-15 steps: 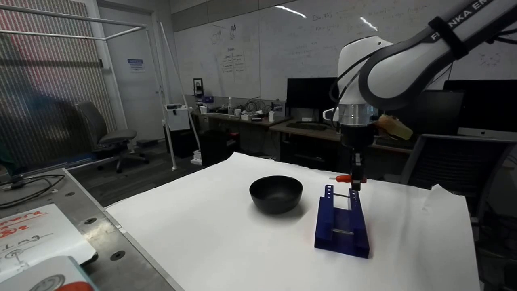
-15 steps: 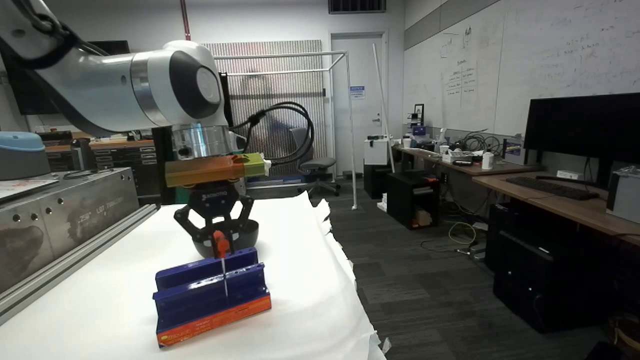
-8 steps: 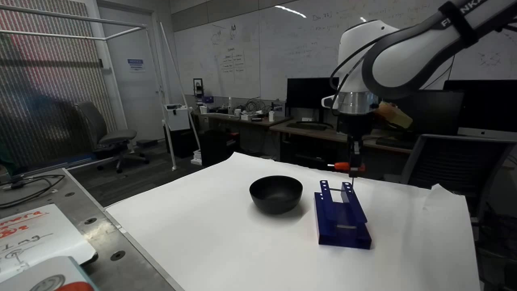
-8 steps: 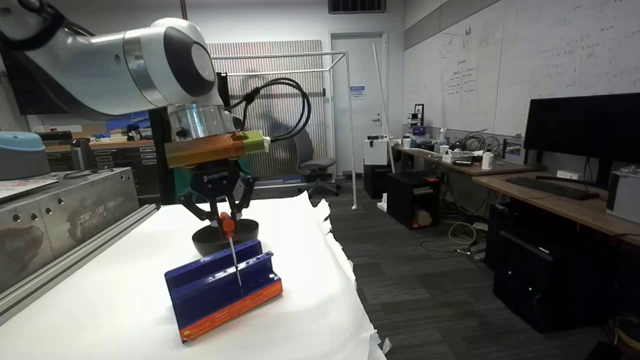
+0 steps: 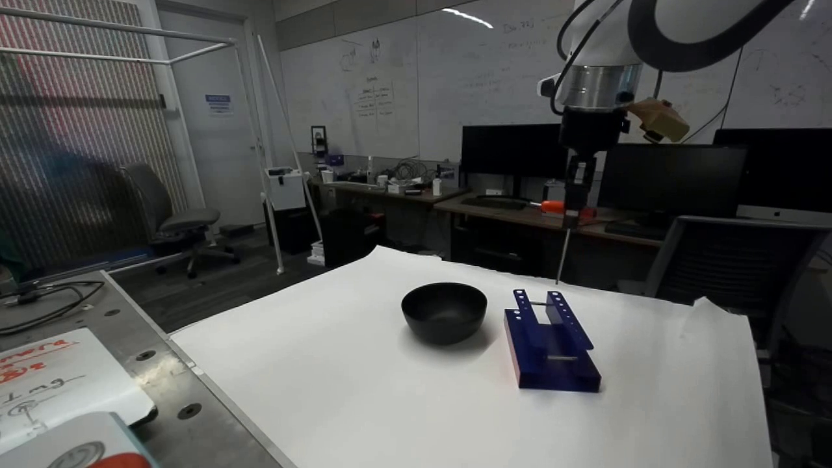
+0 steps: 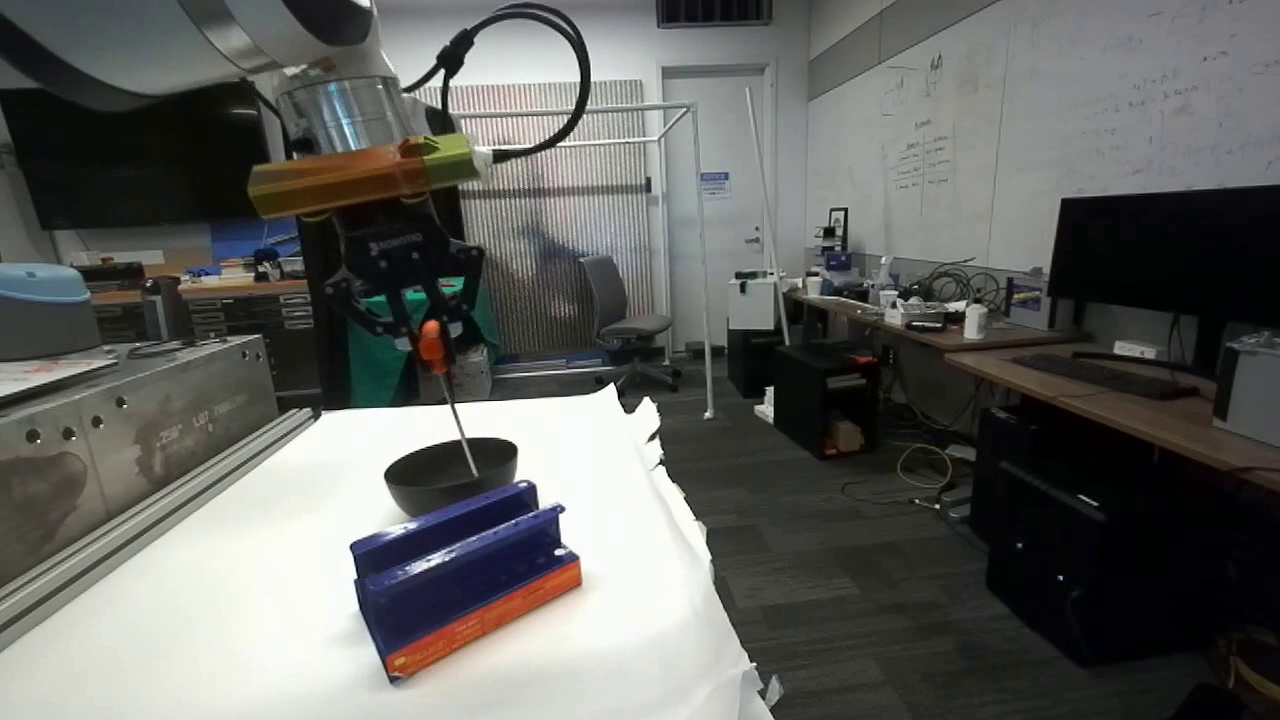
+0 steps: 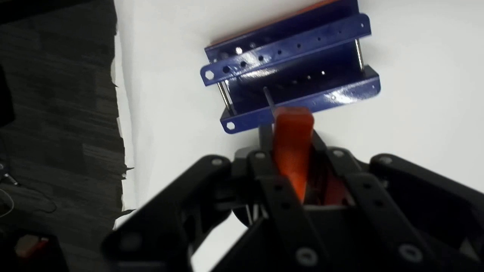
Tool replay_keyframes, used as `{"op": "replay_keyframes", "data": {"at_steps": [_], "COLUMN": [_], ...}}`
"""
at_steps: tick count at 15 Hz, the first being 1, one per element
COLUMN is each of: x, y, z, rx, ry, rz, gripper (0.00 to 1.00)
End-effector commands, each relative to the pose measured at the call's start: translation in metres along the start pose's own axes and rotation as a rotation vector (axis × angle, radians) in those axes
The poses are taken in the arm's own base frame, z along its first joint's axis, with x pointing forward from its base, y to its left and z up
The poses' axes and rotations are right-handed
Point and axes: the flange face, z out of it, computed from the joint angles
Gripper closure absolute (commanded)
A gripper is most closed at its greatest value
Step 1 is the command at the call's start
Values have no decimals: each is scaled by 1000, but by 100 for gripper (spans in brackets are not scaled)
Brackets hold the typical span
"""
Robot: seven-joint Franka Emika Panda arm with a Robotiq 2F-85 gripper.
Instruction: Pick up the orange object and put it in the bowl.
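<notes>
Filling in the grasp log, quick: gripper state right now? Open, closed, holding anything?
Gripper: closed, holding the orange object in the air.

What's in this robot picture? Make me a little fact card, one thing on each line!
In the air: orange-handled tool with a thin metal rod
Holding it: black two-fingered pincer, shut on the tool
Drop spot: round black bowl, upright on the white sheet
Next to bowl: dark blue rack with two long rails, not touching it
Job finished: not yet; the tool isn't in the bowl
</notes>
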Motion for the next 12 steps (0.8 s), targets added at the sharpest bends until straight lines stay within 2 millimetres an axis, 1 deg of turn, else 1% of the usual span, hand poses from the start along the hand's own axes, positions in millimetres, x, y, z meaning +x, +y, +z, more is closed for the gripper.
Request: {"op": "replay_keyframes", "data": {"at_steps": [1,3,5,6,8,9,10,11,12], "x": [7,17,31,40,57,66,76,84,92], "y": [16,28,33,31,25,23,23,23,25], "z": [-4,15,44,62,87,95,99,100,97], "rx": [96,179,259,299,369,403,437,470,506], "ry": [108,137,159,173,220,246,271,295,316], "rz": [139,219,309,357,452,496,537,577,614], "gripper": [87,87,87,89,89,89,89,89,89]}}
